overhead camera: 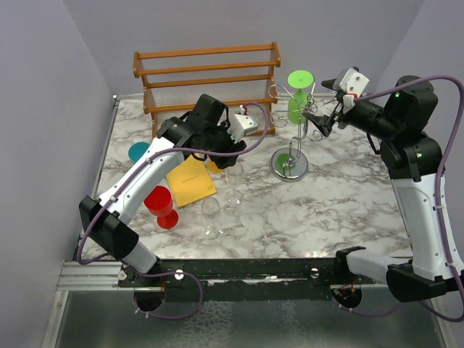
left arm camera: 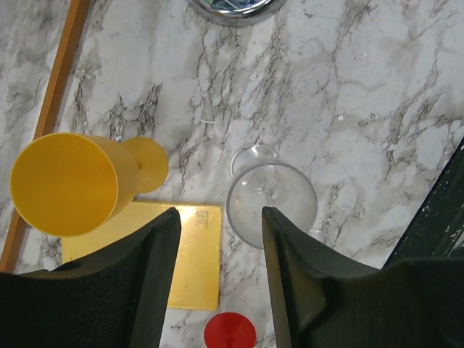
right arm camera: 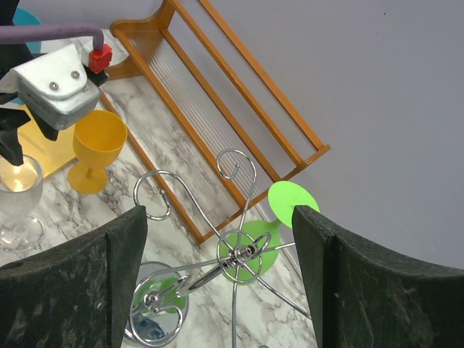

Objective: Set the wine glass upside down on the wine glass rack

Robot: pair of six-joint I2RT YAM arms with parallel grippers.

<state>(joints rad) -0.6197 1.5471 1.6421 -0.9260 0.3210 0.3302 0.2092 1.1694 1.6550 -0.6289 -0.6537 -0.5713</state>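
Observation:
A clear wine glass (overhead camera: 233, 183) stands upright on the marble table, and the left wrist view looks down into its bowl (left arm camera: 270, 205). My left gripper (left arm camera: 221, 217) hangs just above it, half open. Its right finger (left arm camera: 290, 261) overlaps the bowl, the left finger (left arm camera: 156, 268) stands clear of the rim, and nothing is clamped. A second clear glass (overhead camera: 211, 212) stands nearer the front. The silver wine glass rack (overhead camera: 289, 163) has a green glass (overhead camera: 299, 93) hanging upside down on it. My right gripper (overhead camera: 317, 119) is open beside the rack's curled arms (right arm camera: 246, 252).
A brown wooden shelf rack (overhead camera: 210, 76) lines the back wall. A yellow goblet (left arm camera: 65, 181) and a yellow card (left arm camera: 192, 254) lie left of the clear glass. A red goblet (overhead camera: 161, 206) and a teal item (overhead camera: 138, 151) sit at the left.

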